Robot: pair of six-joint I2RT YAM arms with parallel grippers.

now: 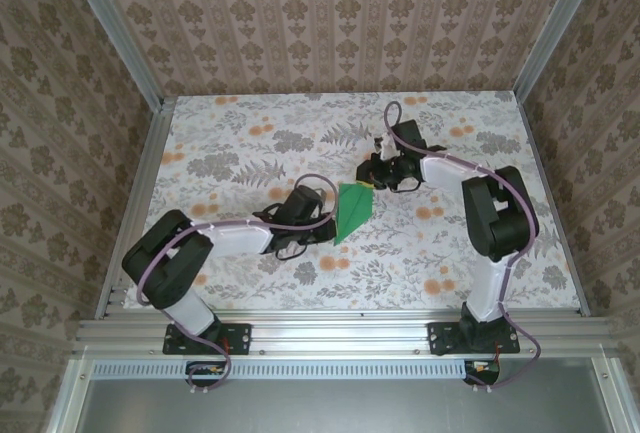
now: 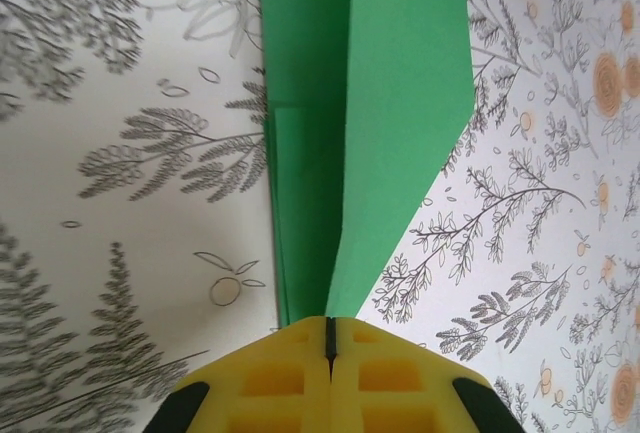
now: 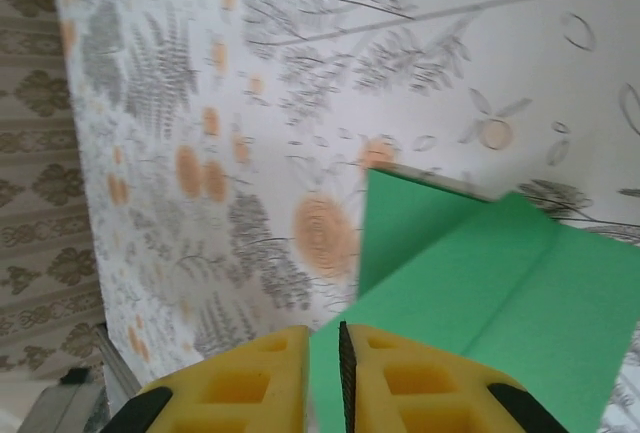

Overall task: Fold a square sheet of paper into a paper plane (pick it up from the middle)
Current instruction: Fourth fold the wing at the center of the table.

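- Yellow fingers (image 2: 270,378) of the left gripper (image 2: 328,331) were nearest to its wrist camera. They were pressed together with no gap, and the narrow end of the green paper plane (image 2: 390,103) ran into the seam between them, so this gripper was pinching the paper.
- Seen from the right wrist, the right gripper (image 3: 325,343) had its two yellow fingers a thin slit apart, and green paper showed in that slit. I could not tell if the fingers really clamped the paper or only stood around it.
- From above, the paper plane was a pointed green wedge between the two grippers, near the middle of the flowered table (image 1: 230,143). Its wide end was toward the right gripper and its thin end toward the left one.
- It was folded already: a long centre crease and overlapping flaps showed from the left wrist.
- My judgement of the handling: the paper is very light and thin. It is soft across the flat parts but a little stiffer along the creases.
- It will bend or crumple easily under a hard squeeze, and a smooth sheet may slide out of a loose pinch.
- I think the best place to hold it is on the centre crease, where the layers are many, and not on a single free flap.
- Pulling both ends apart could tear it or open the folds.
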